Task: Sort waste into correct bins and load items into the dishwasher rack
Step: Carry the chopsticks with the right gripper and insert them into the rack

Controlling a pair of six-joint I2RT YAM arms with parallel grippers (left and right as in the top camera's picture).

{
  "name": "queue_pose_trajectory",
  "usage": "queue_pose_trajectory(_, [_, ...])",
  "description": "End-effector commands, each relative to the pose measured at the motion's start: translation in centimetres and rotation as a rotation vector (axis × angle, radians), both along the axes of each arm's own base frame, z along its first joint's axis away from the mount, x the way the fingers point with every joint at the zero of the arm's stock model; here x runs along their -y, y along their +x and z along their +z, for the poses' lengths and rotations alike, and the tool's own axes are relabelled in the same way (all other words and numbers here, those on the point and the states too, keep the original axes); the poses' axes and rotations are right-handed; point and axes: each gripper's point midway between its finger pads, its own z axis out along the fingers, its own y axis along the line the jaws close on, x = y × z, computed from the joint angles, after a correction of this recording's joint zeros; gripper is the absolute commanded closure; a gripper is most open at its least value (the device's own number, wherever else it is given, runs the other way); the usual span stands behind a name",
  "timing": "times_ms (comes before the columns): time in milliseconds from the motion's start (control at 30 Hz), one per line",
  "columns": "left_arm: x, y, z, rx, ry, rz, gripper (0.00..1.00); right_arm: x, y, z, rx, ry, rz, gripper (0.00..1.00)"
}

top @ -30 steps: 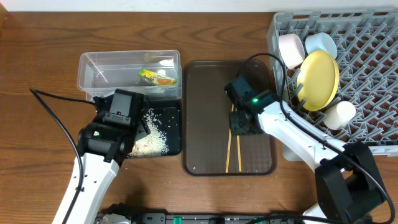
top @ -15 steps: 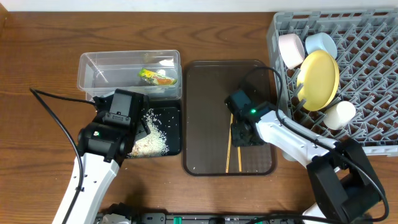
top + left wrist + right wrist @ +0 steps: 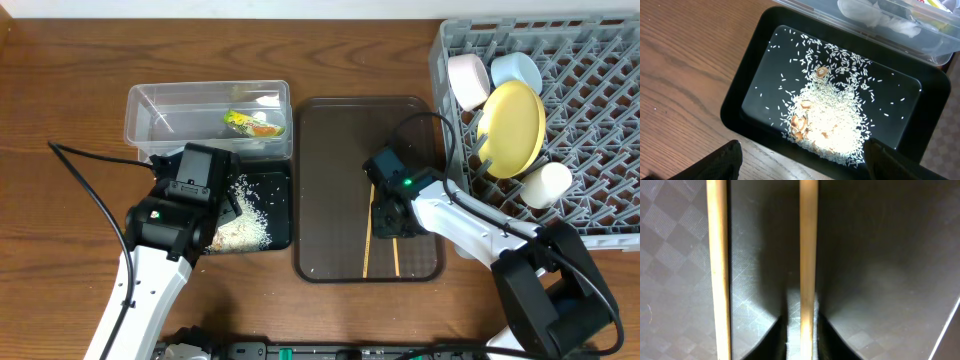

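Observation:
My right gripper (image 3: 392,213) is low on the dark brown serving tray (image 3: 320,150). In the right wrist view its fingers (image 3: 801,330) are closing on one wooden chopstick (image 3: 808,240), which lies flat. The second chopstick (image 3: 717,255) lies parallel to its left, free. Both chopsticks (image 3: 396,256) (image 3: 366,256) show below the gripper in the overhead view. My left gripper (image 3: 225,213) is open and empty over the near edge of the black tray (image 3: 740,95), which holds loose rice (image 3: 832,130). The green-yellow wrapper (image 3: 253,123) lies in the clear tub (image 3: 140,110).
The grey dishwasher rack (image 3: 600,60) at the right holds the pink bowl (image 3: 464,80), blue bowl (image 3: 518,72), yellow plate (image 3: 515,115) and white cup (image 3: 548,183). The right arm's cable loops beside the rack's left edge.
My right gripper has moved down the brown tray. The right chopstick has shifted right, so the two lie further apart. The left arm has not moved.

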Motion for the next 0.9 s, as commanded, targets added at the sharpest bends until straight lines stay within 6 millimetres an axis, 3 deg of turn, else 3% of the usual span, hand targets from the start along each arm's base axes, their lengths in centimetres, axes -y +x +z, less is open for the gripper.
queue_pose_trajectory(0, [-0.2,0.3,0.6,0.019,0.001,0.017,0.20,0.0,-0.7,-0.5,-0.026,-0.002,-0.025,0.91])
queue_pose_trajectory(67, [-0.2,0.3,0.6,0.019,0.000,0.017,0.20,-0.1,-0.5,-0.4,-0.020,0.003,-0.030,0.99])
queue_pose_trajectory(233, [-0.2,0.3,0.6,0.019,0.001,0.017,0.20,0.3,1.2,1.9,0.021,0.015,-0.016,0.99])
queue_pose_trajectory(367, [-0.2,0.3,0.6,0.019,0.000,0.017,0.20,1.6,3.7,6.1,0.089,0.016,0.039,0.99])
queue_pose_trajectory(533, [-0.2,0.3,0.6,0.019,0.000,0.017,0.20,5.9,7.1,12.6,0.172,-0.008,0.090,0.99])
queue_pose_trajectory(600, [-0.2,0.3,0.6,0.019,0.000,0.017,0.20,7.6,8.0,14.0,0.185,-0.019,0.099,0.99])
queue_pose_trajectory(700, [-0.2,0.3,0.6,0.019,0.000,0.017,0.20,10.3,8.4,14.4,0.179,-0.044,0.123,0.99])
queue_pose_trajectory(867, [-0.2,0.3,0.6,0.019,0.000,0.017,0.20,13.5,8.0,13.0,0.119,-0.068,0.114,0.99])
